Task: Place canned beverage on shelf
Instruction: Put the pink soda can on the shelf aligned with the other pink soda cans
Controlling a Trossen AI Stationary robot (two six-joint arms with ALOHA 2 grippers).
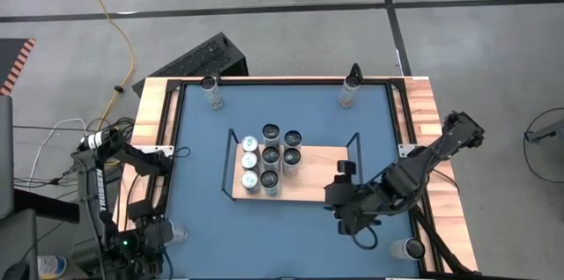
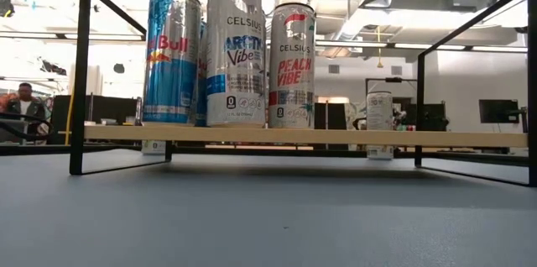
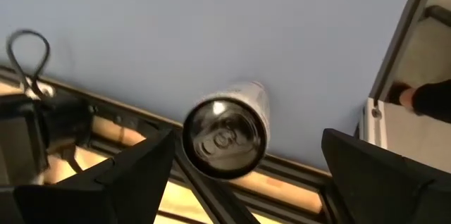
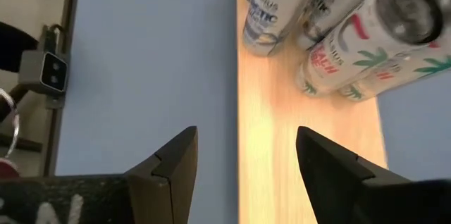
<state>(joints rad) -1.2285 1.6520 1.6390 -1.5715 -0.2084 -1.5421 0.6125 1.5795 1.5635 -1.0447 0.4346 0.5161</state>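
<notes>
Red Bull can (image 2: 171, 57), Celsius Arctic Vibe can (image 2: 236, 47), Celsius Peach Vibe can (image 2: 292, 65)

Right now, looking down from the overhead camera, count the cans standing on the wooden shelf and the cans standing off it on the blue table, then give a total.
Cans on the shelf: 8
Cans off it, at the blue table corners: 4
Total: 12 cans

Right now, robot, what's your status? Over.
Right gripper open and empty over the shelf's bare end. Left gripper open above a corner can. Eight cans on the shelf. Nothing in the way.
</notes>
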